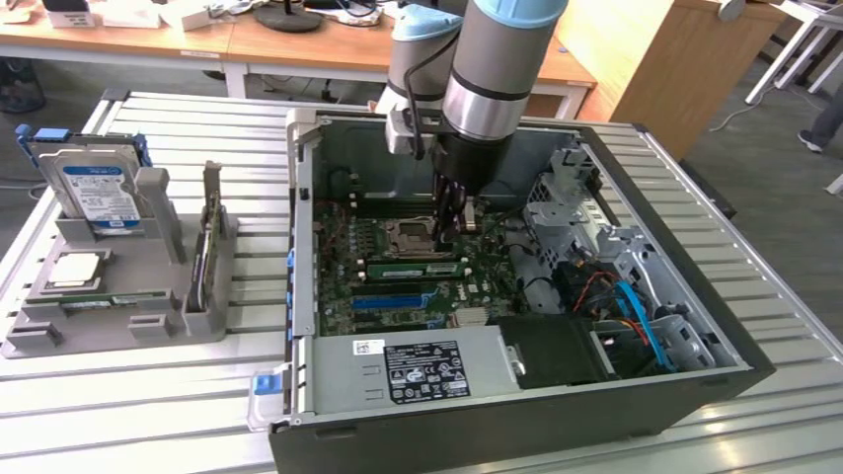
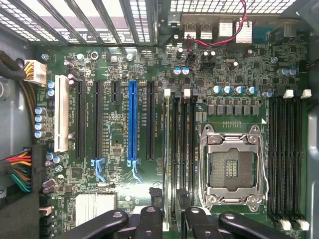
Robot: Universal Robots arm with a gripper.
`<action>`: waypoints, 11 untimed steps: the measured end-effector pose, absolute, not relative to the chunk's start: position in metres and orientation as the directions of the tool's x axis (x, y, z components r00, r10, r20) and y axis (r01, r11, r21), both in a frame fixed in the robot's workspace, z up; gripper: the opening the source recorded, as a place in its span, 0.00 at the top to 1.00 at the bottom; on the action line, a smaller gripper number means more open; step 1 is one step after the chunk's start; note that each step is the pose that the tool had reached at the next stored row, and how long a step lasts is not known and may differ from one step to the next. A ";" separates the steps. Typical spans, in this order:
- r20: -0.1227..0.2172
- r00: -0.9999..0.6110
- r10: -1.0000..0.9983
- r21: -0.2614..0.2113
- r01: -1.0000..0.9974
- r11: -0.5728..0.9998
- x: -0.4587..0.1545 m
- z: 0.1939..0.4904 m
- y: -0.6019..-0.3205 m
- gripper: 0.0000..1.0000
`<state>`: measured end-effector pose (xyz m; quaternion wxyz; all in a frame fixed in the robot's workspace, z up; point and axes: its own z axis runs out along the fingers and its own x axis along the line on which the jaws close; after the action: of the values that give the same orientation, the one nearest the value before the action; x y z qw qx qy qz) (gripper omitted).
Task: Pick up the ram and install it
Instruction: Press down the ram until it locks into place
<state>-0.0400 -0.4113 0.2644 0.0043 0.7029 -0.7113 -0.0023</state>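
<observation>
gripper [image 2: 168, 201] over ram [image 2: 167, 149], which sits in the outermost ram slot left of the CPU socket [image 2: 232, 169]; jaws released, one finger each side.

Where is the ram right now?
In the exterior view the ram lies along the motherboard inside the case, between the processor socket and the blue slot, with the tool hanging just above it.

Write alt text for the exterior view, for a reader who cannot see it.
A robot arm reaches down into an open computer case on a slatted table, its gripper close over the motherboard by the processor socket. The green ram sits on the board beside the gripper. A grey holder with a hard drive stands at the exterior view's left.
</observation>
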 end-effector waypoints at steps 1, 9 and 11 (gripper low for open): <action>0.003 -0.012 -1.000 0.009 -1.000 0.012 -0.040 0.264 -0.411 0.75; 0.004 -0.012 -1.000 0.009 -1.000 0.012 -0.040 0.264 -0.411 0.76; 0.004 -0.012 -1.000 0.009 -1.000 0.012 -0.040 0.264 -0.411 0.82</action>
<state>-0.0400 -0.4113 0.2644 0.0046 0.7030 -0.7112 -0.0020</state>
